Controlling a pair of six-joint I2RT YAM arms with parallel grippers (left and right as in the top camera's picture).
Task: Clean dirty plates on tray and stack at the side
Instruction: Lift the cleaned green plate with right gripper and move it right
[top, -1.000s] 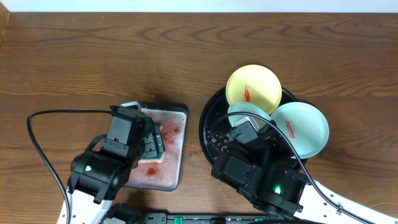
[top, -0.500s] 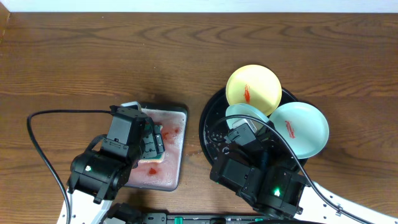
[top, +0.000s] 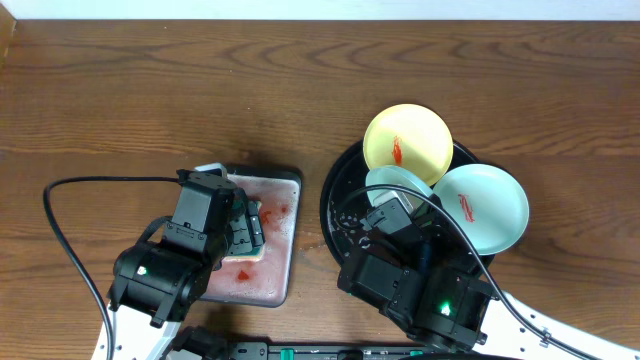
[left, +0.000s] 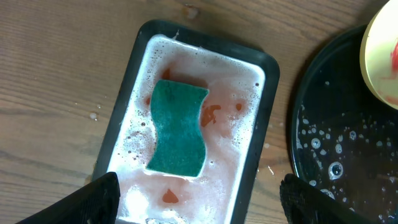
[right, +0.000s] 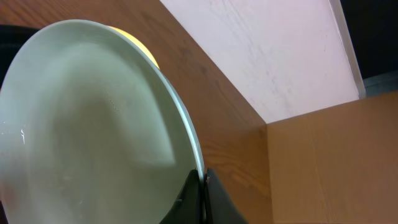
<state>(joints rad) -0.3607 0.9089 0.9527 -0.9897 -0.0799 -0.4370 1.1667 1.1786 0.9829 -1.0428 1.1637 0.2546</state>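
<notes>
Sponge tray (left: 260, 149) sits left of centre on the table (top: 150, 90), near the front edge. The sponge (left: 178, 129) lies flat in it, roughly mid-tray. Round tray (top: 335, 215) is just right of it, with a narrow gap between them. Two plates on the round tray: far plate (top: 407, 142) overhangs the back rim, right plate (top: 490, 205) overhangs the right rim. A third plate (top: 395, 183) is held tilted in the right gripper, above the tray.
</notes>
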